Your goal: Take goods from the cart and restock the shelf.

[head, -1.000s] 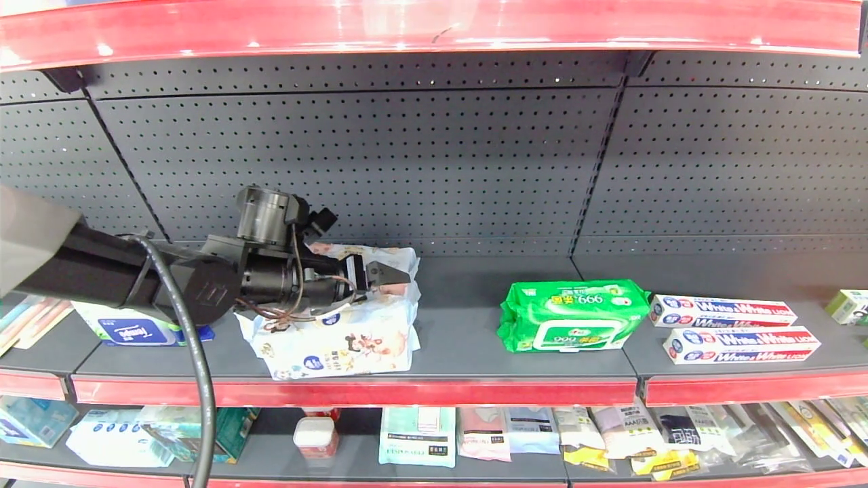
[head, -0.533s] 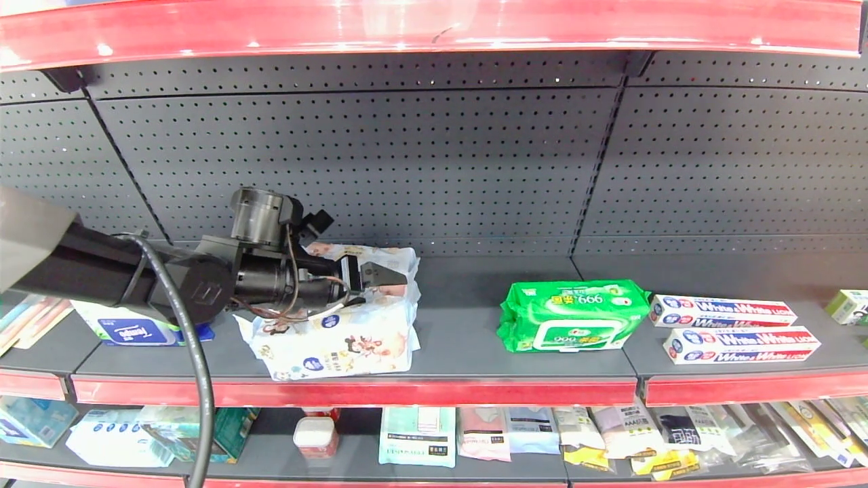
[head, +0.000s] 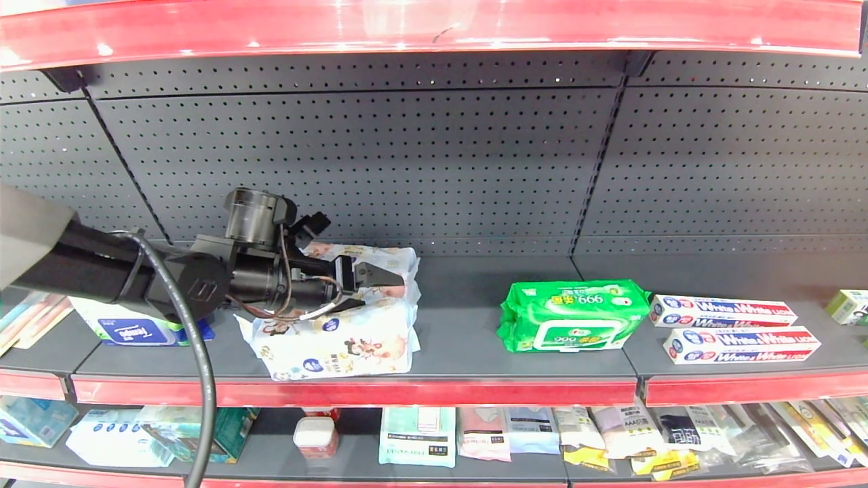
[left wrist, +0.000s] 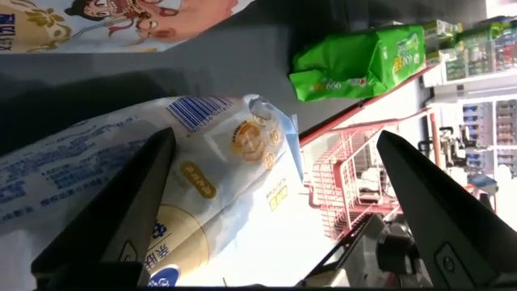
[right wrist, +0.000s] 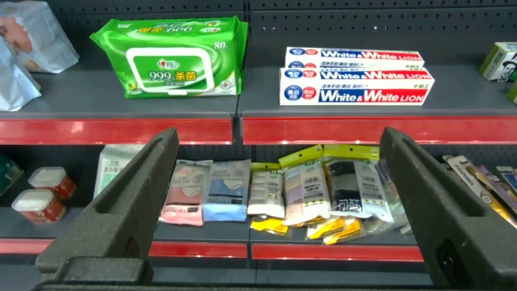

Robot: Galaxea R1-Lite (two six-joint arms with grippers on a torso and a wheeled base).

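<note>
Two white cartoon-printed tissue packs (head: 339, 339) lie one behind the other on the grey shelf (head: 461, 325), left of centre. My left gripper (head: 380, 290) hovers just over the front pack (head: 390, 261), open, with nothing held. In the left wrist view the same gripper (left wrist: 275, 137) has its fingers spread wide, a white pack (left wrist: 202, 162) lying beneath them. The red wire cart (left wrist: 347, 186) shows beyond the shelf edge. My right gripper (right wrist: 279, 137) is open and empty, out in front of the shelves and facing them.
A green wet-wipes pack (head: 573, 315) and two toothpaste boxes (head: 722, 312) lie to the right on the same shelf. A blue tissue box (head: 129, 329) sits behind my left arm. Bare shelf lies between the tissue packs and the wipes. Several small packets (right wrist: 307, 190) fill the shelf below.
My left arm has drawn back a little to the left. The tissue packs have stayed in place on the shelf.
</note>
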